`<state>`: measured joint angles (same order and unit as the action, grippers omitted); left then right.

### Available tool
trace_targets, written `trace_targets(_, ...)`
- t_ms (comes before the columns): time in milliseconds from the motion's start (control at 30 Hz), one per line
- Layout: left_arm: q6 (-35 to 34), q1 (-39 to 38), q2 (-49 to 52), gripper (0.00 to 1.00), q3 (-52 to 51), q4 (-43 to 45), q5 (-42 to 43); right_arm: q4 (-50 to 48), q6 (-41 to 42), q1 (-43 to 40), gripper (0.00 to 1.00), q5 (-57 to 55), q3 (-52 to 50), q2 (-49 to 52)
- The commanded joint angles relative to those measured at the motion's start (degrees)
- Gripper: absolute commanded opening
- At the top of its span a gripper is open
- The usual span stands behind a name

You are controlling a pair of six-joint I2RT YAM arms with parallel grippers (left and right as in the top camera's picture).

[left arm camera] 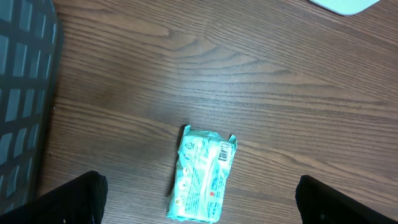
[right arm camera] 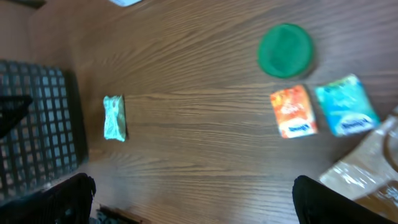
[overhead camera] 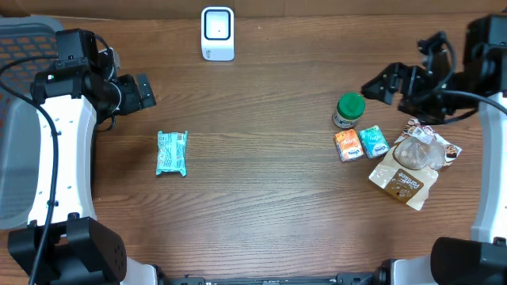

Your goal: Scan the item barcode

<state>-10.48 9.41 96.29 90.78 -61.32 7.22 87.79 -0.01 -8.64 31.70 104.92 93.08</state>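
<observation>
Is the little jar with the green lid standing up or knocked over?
Standing up: the jar shows its whole round lid from above.

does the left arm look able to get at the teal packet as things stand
Probably yes: the left gripper is open, and the teal packet lies alone on the table just ahead of it, with nothing between them.

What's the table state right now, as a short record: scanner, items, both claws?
scanner: white boxy barcode scanner, far edge, centre
packet: teal crinkled plastic packet, flat, alone, left of centre
right cluster: green-lidded round jar, orange small pack, turquoise small pack, brown paper bag
basket: grey mesh basket, left edge
left claw: open, empty, near packet
right claw: open, empty, by jar
</observation>
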Motion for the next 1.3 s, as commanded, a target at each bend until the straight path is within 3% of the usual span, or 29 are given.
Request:
trace_targets(0,0.59,-0.04,0.13,0.99,0.04,0.11,-0.09,-0.68,-0.17,2.25,1.00,0.96,1.22,-0.37)
trace_targets(300,-10.34,-0.07,0.13,1.00,0.07,0.04,9.25,-0.63,-0.20,3.91,1.00,-0.61,1.20,-0.37)
trace_targets(733,-10.08,-0.04,0.13,1.00,0.07,-1.70,9.46,-0.07,-0.20,3.91,1.00,-1.66,1.18,-0.37)
trace_targets(900,-2.67,-0.04,0.11,1.00,2.80,-4.28,11.41,-0.07,-0.20,3.91,1.00,-1.73,1.18,-0.37)
trace_targets(1067,-1.68,-0.07,0.11,1.00,9.44,-11.19,7.17,-0.07,-0.20,3.91,1.00,-2.25,1.18,-0.22)
trace_targets(1267,-1.75,-0.07,0.13,0.91,12.22,-17.75,0.28,0.02,-0.17,3.91,1.00,-2.23,1.18,0.52)
